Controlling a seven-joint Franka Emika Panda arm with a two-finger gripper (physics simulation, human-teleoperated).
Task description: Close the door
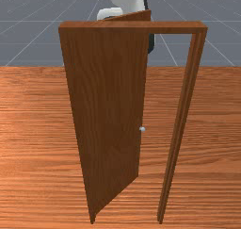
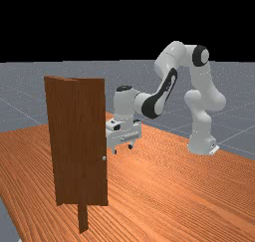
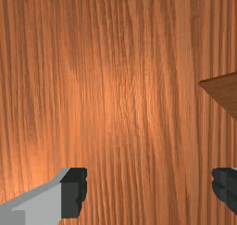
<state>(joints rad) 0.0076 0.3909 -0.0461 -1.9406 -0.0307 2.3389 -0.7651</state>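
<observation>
Door (image 1: 108,105) open, swung back from its frame (image 1: 134,27) toward the arm (image 2: 164,96). Door and frame stand upright on the wood-grain bench (image 1: 28,129). Hinge side is at the front view's left post; free edge stands well apart from the front view's right post (image 1: 180,124), bench wood visible through the gap. Small pale round knob (image 1: 142,128) at the free edge, roughly midway up. Claw (image 2: 123,149) is open, fingers wide apart, pointing down over the bench. In the far view it sits just to the far view's right of the door's knob edge; can't tell if the hand touches the door. Front view: white part of the hand (image 1: 110,12) shows past the door's top edge, partly hidden by it. Wrist view: claw (image 3: 149,191) has bare bench between the two dark fingertips, and a brown wooden corner of the door lies off to one finger's side, apart from that finger in the picture.
</observation>
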